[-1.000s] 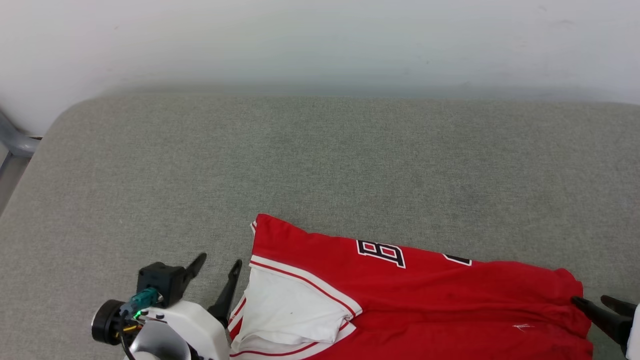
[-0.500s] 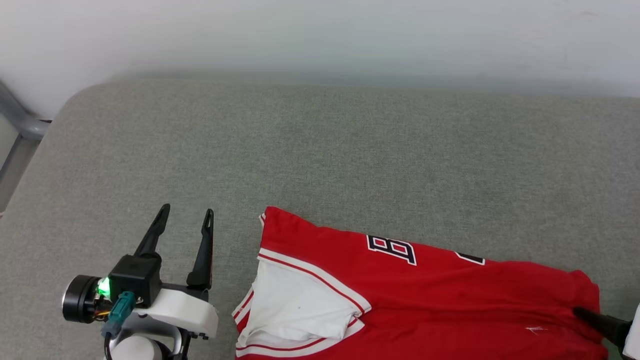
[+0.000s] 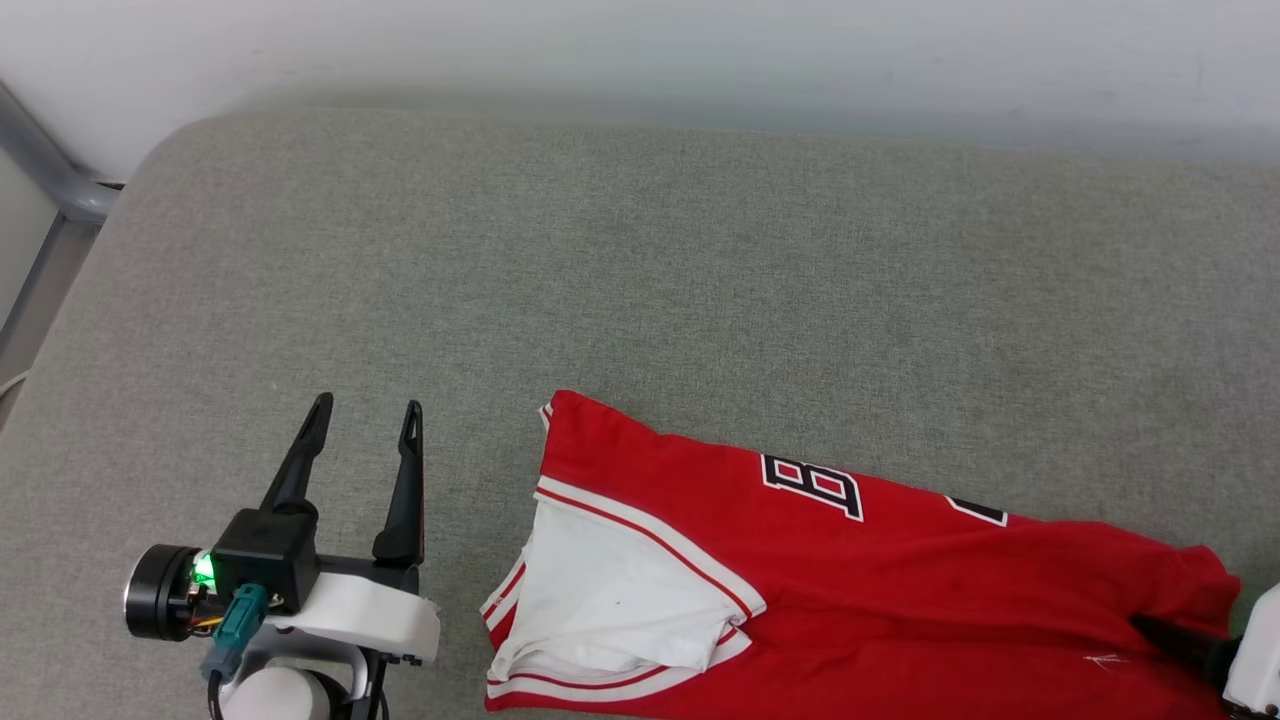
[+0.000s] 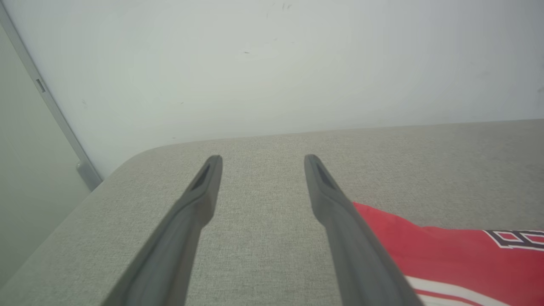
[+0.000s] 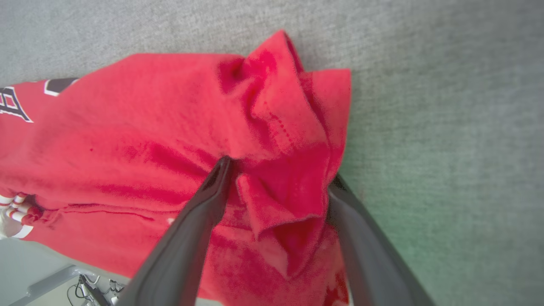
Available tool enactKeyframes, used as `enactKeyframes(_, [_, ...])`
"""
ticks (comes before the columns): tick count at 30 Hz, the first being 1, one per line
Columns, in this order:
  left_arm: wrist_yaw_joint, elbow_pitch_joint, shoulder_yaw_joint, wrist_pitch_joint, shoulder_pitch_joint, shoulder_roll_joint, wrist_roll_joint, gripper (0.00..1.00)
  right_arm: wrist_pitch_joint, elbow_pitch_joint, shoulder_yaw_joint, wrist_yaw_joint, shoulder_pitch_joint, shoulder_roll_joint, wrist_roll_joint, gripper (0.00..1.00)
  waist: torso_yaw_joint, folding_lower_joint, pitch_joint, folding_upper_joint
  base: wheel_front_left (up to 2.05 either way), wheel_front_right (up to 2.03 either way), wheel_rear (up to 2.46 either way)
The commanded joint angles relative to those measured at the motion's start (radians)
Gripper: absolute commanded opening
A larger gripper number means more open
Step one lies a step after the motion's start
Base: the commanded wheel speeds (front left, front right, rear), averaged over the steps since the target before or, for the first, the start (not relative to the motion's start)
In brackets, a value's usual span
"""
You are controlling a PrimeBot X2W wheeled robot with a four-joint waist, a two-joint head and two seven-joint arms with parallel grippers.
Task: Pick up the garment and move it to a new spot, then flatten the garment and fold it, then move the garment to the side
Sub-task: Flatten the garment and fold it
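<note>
grey padded surface [image 3: 640,250] carries all | garment [image 3: 850,580] at its near edge, creased; likely soft, light, limp: pinch hem corners | left end effector [image 3: 368,402] released, empty, beside white sleeve [image 3: 610,590] | right end effector [image 5: 279,170] spread wide, straddling a hem fold

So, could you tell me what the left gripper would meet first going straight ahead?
The left gripper likely meets bare grey cushion, then the wall; the garment lies beside that line.

Grey fabric pad [image 3: 700,250] w/ white wall [image 3: 640,40] behind, metal rail [image 3: 50,160] L.
</note>
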Motion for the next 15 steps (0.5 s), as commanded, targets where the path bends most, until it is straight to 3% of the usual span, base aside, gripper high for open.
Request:
enactKeyframes(1, [-0.010, 0.005, 0.010, -0.007, 0.003, -0.010, 0.010, 1.00, 0.010, 0.028, 0.051, 0.003, 0.004, 0.063, 0.014, 1.00, 0.002, 0.0000, 0.003, 0.0000, 0.00, 0.00, 0.00])
enactKeyframes(15, [-0.086, 0.038, 0.082, -0.007, 0.016, -0.072, 0.071, 1.00, -0.055, 0.053, 0.153, 0.007, -0.026, 0.083, 0.073, 1.00, -0.008, 0.0000, -0.008, 0.0000, 0.00, 0.00, 0.00])
